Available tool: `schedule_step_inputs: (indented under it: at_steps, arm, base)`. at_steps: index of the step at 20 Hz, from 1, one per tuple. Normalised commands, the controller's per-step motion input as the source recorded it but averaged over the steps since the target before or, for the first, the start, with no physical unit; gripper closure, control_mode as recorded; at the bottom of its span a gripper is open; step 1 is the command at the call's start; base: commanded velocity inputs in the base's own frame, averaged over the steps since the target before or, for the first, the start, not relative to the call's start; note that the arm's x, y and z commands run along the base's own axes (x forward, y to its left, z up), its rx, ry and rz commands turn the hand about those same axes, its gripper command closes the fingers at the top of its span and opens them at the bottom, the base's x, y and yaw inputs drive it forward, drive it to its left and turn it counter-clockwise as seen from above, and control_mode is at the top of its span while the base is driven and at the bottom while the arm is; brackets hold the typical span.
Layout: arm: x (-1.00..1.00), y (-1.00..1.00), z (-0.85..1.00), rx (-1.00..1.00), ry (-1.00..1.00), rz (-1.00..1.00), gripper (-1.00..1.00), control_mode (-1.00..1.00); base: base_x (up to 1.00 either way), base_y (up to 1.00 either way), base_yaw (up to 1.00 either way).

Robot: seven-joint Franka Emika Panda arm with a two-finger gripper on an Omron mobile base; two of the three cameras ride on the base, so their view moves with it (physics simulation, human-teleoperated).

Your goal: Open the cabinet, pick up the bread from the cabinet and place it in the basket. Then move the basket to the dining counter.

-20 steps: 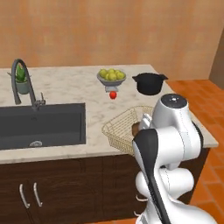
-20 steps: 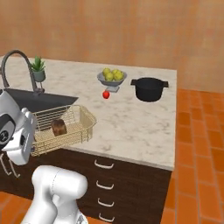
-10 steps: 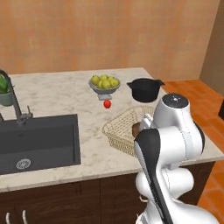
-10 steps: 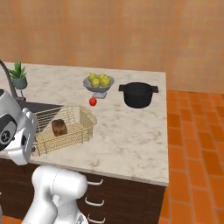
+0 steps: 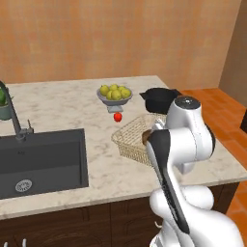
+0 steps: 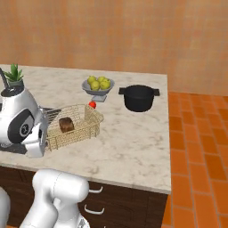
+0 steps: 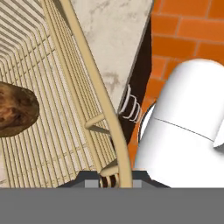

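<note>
One hand-view detail: fingers [image 7: 107, 179] clamp the basket [image 7: 65, 87] rim.

the left base view looks forward and down from behind the arm, on its left side, at the dining counter [image 5: 72, 116]. the right base view looks at the same counter from the other side. both share the basket [image 5: 131, 140] [image 6: 73, 126], the grey bowl [image 5: 114, 98] [image 6: 98, 88] and the black pot [image 5: 159, 98] [image 6: 139, 98]. the hand view is very close to the basket rim [image 7: 94, 83], looking down along it, maybe tipped sideways, with the bread [image 7: 15, 110] at its left edge.
</note>
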Motion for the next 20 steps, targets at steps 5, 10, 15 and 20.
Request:
schedule_step_inputs:
  at_steps: [5, 10, 15, 20]
  arm:
    - [0.97, -0.37, -0.52, 0.0, 0.12, 0.32, 1.0, -1.0]
    - [1.0, -0.09, -0.9, -0.01, 0.1, 0.38, 1.0, -1.0]
    - [0.81, -0.33, -0.63, 0.0, -0.04, 0.33, 1.0, -1.0]
    - [0.44, -0.23, -0.63, -0.04, -0.14, 0.11, 1.0, -1.0]
  base:
    - [0.0, 0.0, 0.0]
    - [0.0, 0.0, 0.0]
    - [0.0, 0.0, 0.0]
    - [0.0, 0.0, 0.0]
